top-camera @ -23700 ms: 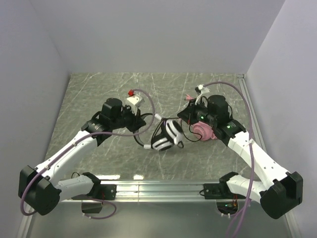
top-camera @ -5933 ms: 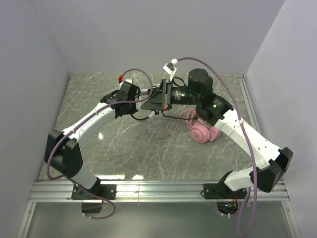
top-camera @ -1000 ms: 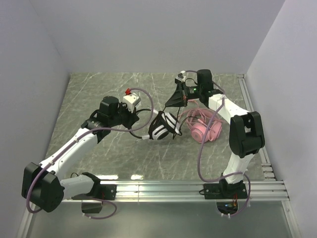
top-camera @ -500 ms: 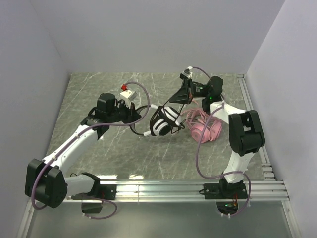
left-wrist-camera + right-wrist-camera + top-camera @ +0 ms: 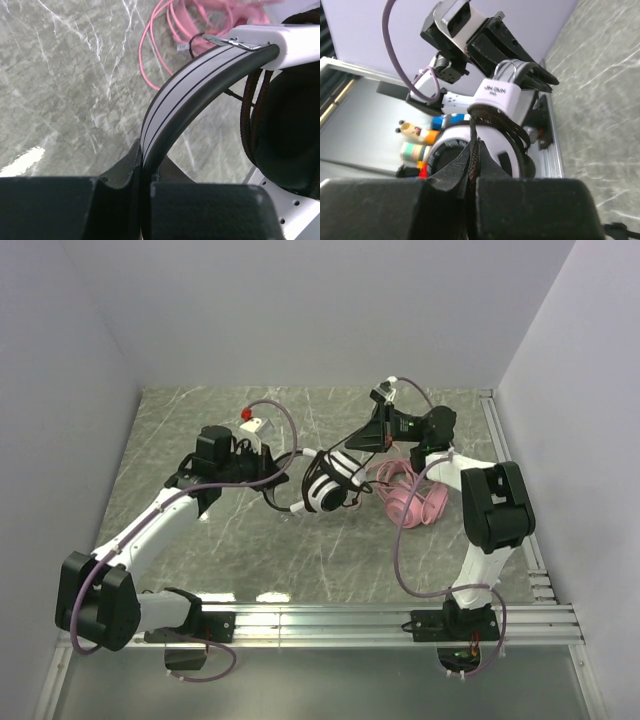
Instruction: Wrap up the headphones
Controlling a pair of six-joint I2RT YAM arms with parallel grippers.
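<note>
The black-and-white headphones (image 5: 328,483) hang just above the table's middle. My left gripper (image 5: 272,478) is shut on their headband (image 5: 190,90), which runs up from between the fingers (image 5: 147,175). My right gripper (image 5: 356,440) is behind the headset and shut on its black braided cable (image 5: 475,147). The cable is looped several times around the white band end (image 5: 496,95). The pink headphones (image 5: 408,502) lie on the table to the right, with their pink cable (image 5: 392,476) loose in loops beside them; the cable also shows in the left wrist view (image 5: 165,30).
The grey marble table (image 5: 200,420) is walled at the back and on both sides. A metal rail (image 5: 330,618) runs along the near edge. The right arm's purple hose (image 5: 402,540) hangs in a loop over the right part of the table.
My right gripper still holds the black cable. My left gripper has shifted slightly back and left, and the black-and-white headphones have moved a little with it.
</note>
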